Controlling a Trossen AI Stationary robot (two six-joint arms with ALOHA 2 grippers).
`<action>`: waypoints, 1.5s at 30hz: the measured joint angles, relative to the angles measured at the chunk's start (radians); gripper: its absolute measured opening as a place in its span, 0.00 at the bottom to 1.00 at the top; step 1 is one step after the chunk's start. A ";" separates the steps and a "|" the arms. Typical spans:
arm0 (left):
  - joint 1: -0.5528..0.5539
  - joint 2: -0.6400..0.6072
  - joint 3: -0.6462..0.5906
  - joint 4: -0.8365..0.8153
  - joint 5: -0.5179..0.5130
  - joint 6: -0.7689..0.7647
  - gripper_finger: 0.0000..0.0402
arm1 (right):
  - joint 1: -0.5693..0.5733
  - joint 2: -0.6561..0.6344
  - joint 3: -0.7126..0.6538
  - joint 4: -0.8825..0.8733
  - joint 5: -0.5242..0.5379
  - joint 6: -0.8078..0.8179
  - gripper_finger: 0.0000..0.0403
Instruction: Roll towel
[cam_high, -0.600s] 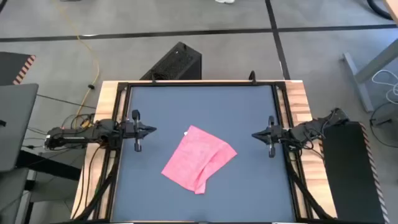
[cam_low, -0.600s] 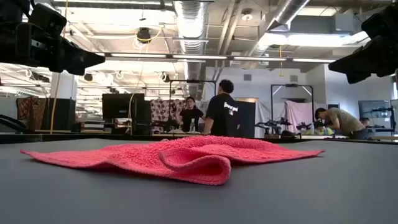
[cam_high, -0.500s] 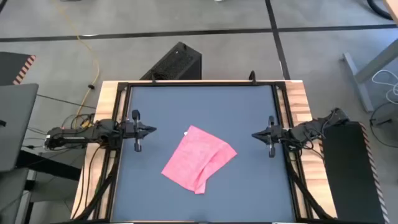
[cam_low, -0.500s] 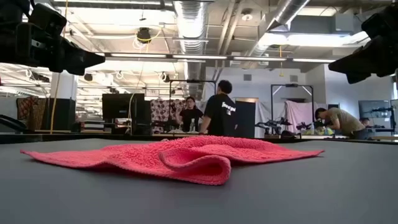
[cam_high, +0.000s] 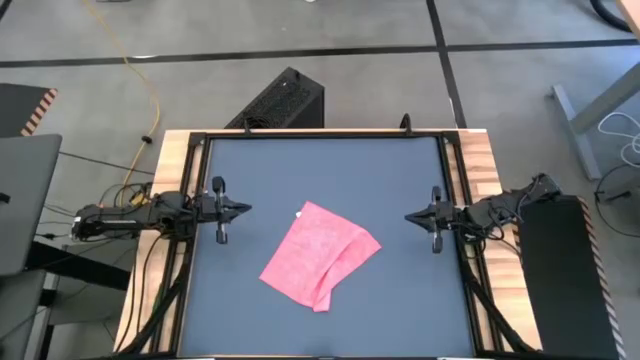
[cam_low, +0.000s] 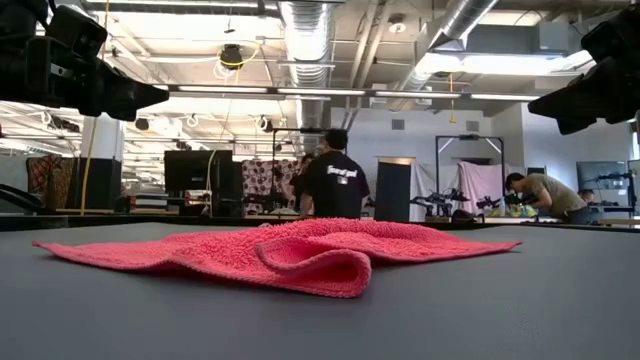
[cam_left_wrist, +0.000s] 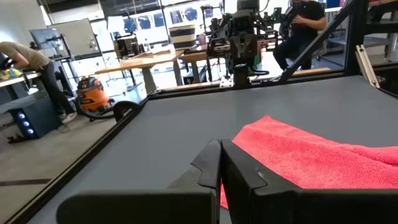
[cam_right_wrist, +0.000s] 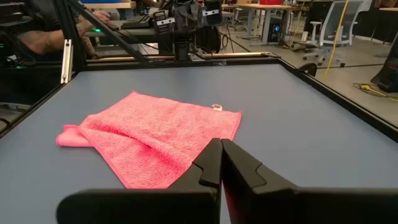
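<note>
Towel (cam_high: 320, 256) lies loosely folded mid-table, long axis diagonal, between both arms and touching neither. Left gripper (cam_high: 240, 210) at left edge, fingers shut, empty; right gripper (cam_high: 412, 216) at right edge, likewise shut, empty. Both about equally near. No readable writing; small tag on one corner

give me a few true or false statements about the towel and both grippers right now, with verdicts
1. The pink-red soft cloth towel lies loosely folded on the dark grey table. True.
2. The left gripper is shut on the towel. False: it is shut but empty, hanging clear of the towel at the table's left side.
3. The right gripper is shut and holds nothing. True.
4. The towel is a tight narrow roll. False: it is a mostly flat sheet with one part folded over.
5. The towel lies between the two grippers. True.
</note>
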 joint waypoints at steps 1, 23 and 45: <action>0.000 0.000 0.000 0.000 0.000 0.000 0.00 | 0.000 0.000 0.000 0.000 0.000 0.000 0.08; 0.000 0.000 0.000 0.000 0.000 0.000 0.00 | 0.000 0.000 0.000 0.000 0.000 0.000 0.08; 0.000 0.000 0.000 0.000 0.000 0.000 0.00 | 0.000 0.000 0.001 -0.007 0.007 -0.138 0.08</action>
